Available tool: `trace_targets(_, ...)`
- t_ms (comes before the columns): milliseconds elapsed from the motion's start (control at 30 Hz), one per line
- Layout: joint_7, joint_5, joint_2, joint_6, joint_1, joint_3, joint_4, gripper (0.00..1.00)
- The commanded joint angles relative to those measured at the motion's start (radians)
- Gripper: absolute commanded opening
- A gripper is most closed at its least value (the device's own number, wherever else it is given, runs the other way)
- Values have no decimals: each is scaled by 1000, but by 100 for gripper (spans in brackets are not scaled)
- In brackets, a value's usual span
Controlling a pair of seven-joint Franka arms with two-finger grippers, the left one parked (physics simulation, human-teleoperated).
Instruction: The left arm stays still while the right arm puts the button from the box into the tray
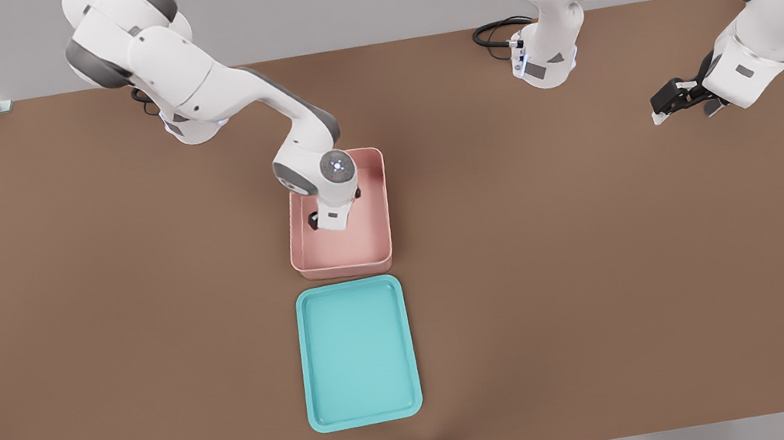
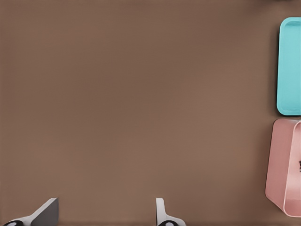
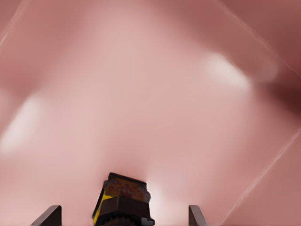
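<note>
Gripper (image 3: pixel 124 219) down inside box (image 1: pixel 373 199), fingers (image 3: pixel 48 215) spread wide. Button (image 3: pixel 123 200) on box floor between them, about midway. Close squarely, then lift to tray (image 1: pixel 366 413).

My right arm (image 1: pixel 239 98) reaches from the table's (image 1: pixel 606 280) far side, on the front view's left, down into the box (image 1: pixel 380 241). My gripper (image 3: pixel 124 221) sits low inside the box, fingers (image 3: pixel 49 215) spread, the button (image 3: pixel 123 202) between them on the box floor, touching neither. The box stands mid-table. The tray (image 1: pixel 321 365) lies just in front of it, nearer the camera, apart from it and in line with it.
</note>
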Motion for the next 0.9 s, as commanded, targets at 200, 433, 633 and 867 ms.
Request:
trace_targets(200, 166, -17, -12, 23, 3, 6, -36, 82)
trace_targets(433, 166, -15, -25, 14, -20, 14, -24, 39)
trace_targets(633, 5, -11, -44, -236, -472, 377, 281, 38)
trace_targets(867, -211, -207, 424, -204, -310, 215, 893, 39)
